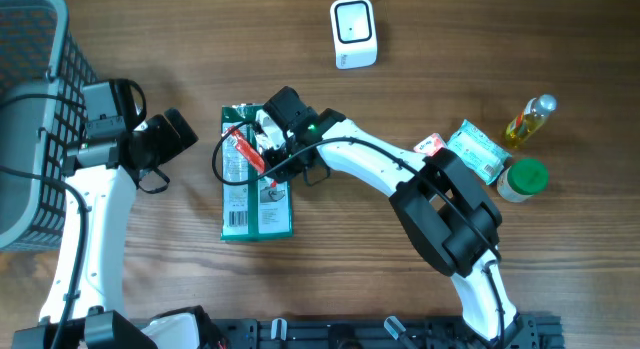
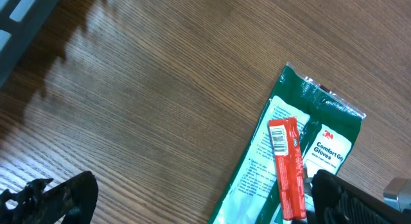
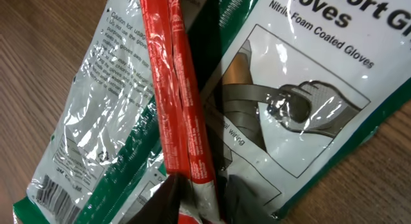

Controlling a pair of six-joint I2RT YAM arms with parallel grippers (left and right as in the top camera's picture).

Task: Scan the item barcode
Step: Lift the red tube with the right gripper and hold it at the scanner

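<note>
A wooden table [image 1: 560, 269] filled the frame. A dark mesh basket [image 1: 30, 109] took up the upper left corner; what lay inside it could not be made out.

At centre left lay a green-and-white pack of gloves [image 1: 255, 204], flat, glossy and crinkled, with a barcode [image 1: 236, 219] near its lower edge. A red stick packet [image 1: 243, 151] lay slantwise across the upper part of the pack. It was long and narrow with white print, a clear sealed end and its own small barcode [image 2: 280, 140] near one tip.

The right gripper [image 3: 200, 192] stood over that packet. Its claw was drawn in narrow around the sealed end, both fingertips against its edges. The left gripper [image 2: 202, 179], left of the pack, was spread wide with nothing in it.

A white scanner [image 1: 353, 32] sat at the top centre. At the right edge were a teal pouch [image 1: 475, 151], a green-lidded jar [image 1: 522, 179] and a small bottle of yellow liquid [image 1: 528, 121].
</note>
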